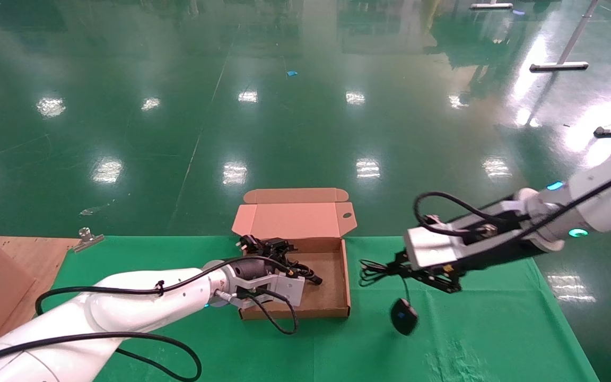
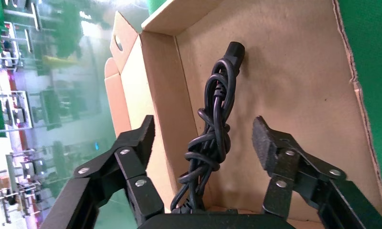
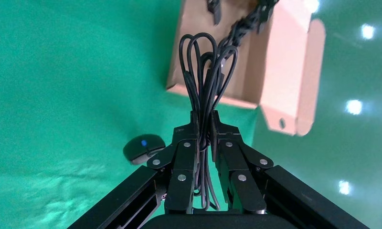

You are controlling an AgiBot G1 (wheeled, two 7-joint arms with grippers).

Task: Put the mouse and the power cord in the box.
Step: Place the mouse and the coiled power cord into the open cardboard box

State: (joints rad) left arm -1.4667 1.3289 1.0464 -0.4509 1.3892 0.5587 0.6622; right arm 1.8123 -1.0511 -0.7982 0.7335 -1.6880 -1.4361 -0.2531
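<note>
Cardboard box (image 1: pixel 332 305) is sitting at the table's (image 1: pixel 486 339) far edge with the power cord (image 2: pixel 213 138) inside, under the spread-apart left gripper (image 2: pixel 203 138); right gripper (image 3: pixel 203 126) is pinching the cable, dangling the mouse (image 1: pixel 404 316) beside the box

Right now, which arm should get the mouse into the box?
Right. Its gripper is shut on the mouse's cable loops, with the mouse hanging beside the box. The left gripper is open above the power cord.

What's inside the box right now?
The power cord lies bundled in the box, with the open left claw above it. The left arm hides the box's near-left corner. The mouse is outside.
</note>
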